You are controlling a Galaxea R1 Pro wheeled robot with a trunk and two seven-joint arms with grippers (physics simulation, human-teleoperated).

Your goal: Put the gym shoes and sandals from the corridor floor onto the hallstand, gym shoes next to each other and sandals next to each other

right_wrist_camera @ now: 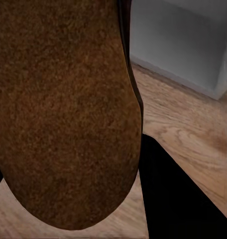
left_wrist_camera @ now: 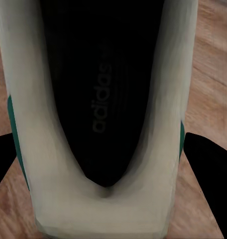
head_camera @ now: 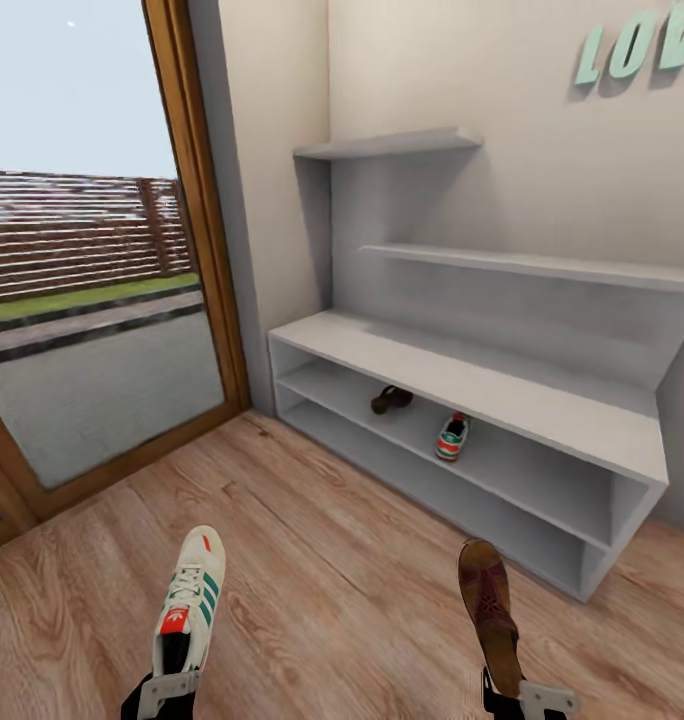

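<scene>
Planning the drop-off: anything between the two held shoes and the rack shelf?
Nothing visible. Bare floor lies between the gym shoe in the left hand, the sandal in the right hand, and the hallstand.

Sandal (head_camera: 391, 399) left of gym shoe (head_camera: 452, 437), both on hallstand (head_camera: 462, 380) middle shelf.

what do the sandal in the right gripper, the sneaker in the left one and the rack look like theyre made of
Sandal: probably leather or suede; the right wrist view shows a matte, grainy brown surface.
Sneaker: looks like smooth white leather or synthetic with green stripes and a dark printed insole.
Rack: flat, matte light grey panels, likely painted board; no grain shows.
</scene>
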